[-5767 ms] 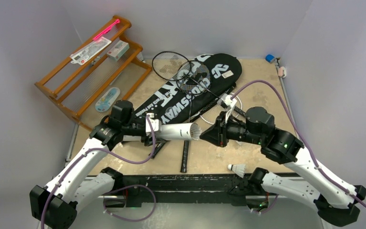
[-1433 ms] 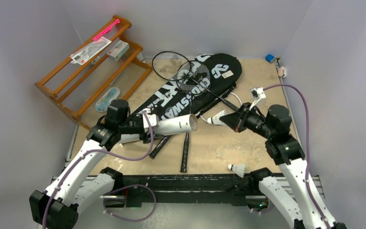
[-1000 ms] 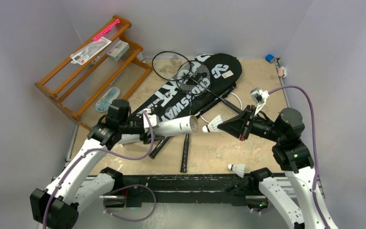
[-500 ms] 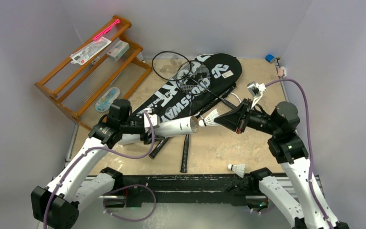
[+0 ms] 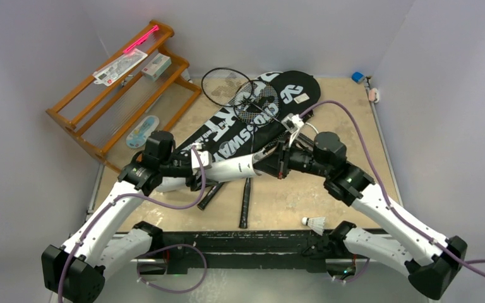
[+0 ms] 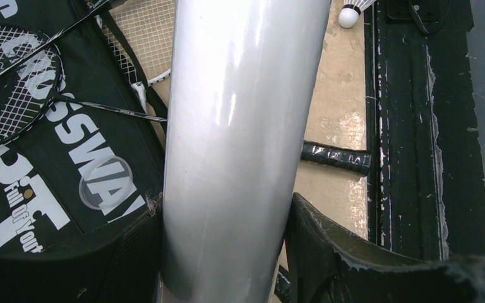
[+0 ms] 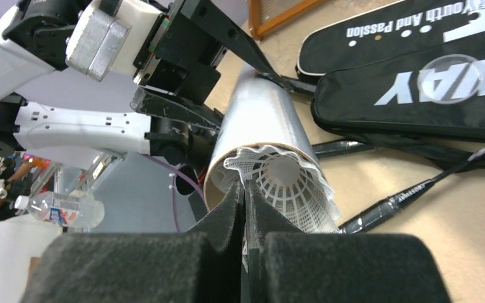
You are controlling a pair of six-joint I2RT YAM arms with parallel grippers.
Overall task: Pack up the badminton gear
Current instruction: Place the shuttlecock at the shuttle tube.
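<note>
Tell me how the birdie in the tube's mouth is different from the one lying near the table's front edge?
The tube birdie is pinched by the right gripper; nothing touches the loose birdie. The tube birdie sits in the mouth of the white tube, up off the table; the loose birdie lies on its side on the table. Both are white with feathery skirts.

Glossy smooth tube [image 6: 233,126], matt black fabric cover [image 6: 69,164], scuffed wooden table [image 5: 347,88].
</note>
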